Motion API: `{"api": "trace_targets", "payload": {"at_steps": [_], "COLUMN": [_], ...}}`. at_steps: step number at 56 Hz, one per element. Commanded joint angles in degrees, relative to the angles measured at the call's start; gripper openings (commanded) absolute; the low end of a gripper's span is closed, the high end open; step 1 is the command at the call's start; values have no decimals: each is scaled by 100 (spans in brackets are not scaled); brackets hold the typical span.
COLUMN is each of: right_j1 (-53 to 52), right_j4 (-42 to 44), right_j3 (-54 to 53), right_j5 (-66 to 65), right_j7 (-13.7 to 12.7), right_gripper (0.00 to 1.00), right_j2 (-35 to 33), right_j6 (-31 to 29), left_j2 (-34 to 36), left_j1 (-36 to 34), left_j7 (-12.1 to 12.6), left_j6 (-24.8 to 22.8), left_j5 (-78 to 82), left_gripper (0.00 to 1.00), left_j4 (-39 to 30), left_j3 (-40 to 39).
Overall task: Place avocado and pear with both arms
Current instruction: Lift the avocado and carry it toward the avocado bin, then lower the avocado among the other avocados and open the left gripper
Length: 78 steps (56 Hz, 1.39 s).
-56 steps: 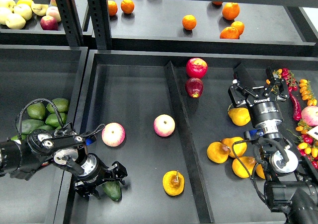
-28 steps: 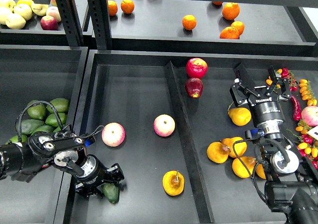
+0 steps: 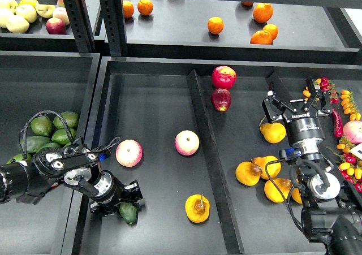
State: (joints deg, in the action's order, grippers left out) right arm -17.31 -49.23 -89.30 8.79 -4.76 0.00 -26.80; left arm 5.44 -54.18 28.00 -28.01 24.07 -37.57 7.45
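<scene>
The dark green avocado (image 3: 129,212) is at the front left of the middle tray (image 3: 153,113), low over its floor. My left gripper (image 3: 125,203) reaches in from the left and is closed around the avocado's upper end; its dark fingers partly hide the fruit. The golden pear (image 3: 197,208), with a brown blotch and a short stem, lies free on the same tray floor, right of the avocado. My right gripper (image 3: 295,100) is raised over the right tray, open and empty, far from the pear.
Two pink-yellow apples (image 3: 129,152) (image 3: 186,142) lie in the middle tray. A pile of avocados (image 3: 51,132) lies at the right side of the left tray. The right tray holds several yellow pears (image 3: 272,132) and two red apples (image 3: 224,77). A divider (image 3: 209,153) separates the trays. Oranges sit on the shelf behind.
My left gripper has shifted slightly right, and the avocado has moved with it. My right arm has barely moved.
</scene>
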Motion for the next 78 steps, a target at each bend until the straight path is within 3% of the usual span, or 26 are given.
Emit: {"api": "trace_targets", "payload": {"at_steps": [1, 19, 34, 57, 78], "right_j1": [-9, -9, 0, 0, -9], "right_j4": [10, 18, 10, -17, -26], "right_j3": [0, 1, 18, 62, 71], "right_j5": [0, 0, 9, 0, 0], "right_j7": [-7, -16, -16, -16, -16], "right_gripper": [100, 100, 100, 100, 100], "right_j2": [0, 0, 0, 0, 0], "right_j6": [0, 0, 0, -9, -9], "left_j2": [168, 827, 1758, 2840, 2884], "left_j1": [-189, -910, -1016, -330, 250], "left_j7": [0, 0, 0, 0, 0], "left_j6": [1, 1, 1, 1, 1], "left_j5": [-60, -526, -535, -508, -473], "left_gripper": [40, 40, 41, 44, 50], "left_j4": [-224, -427, -453, -454, -190], "left_j3": [-138, -147, -130, -226, -648]}}
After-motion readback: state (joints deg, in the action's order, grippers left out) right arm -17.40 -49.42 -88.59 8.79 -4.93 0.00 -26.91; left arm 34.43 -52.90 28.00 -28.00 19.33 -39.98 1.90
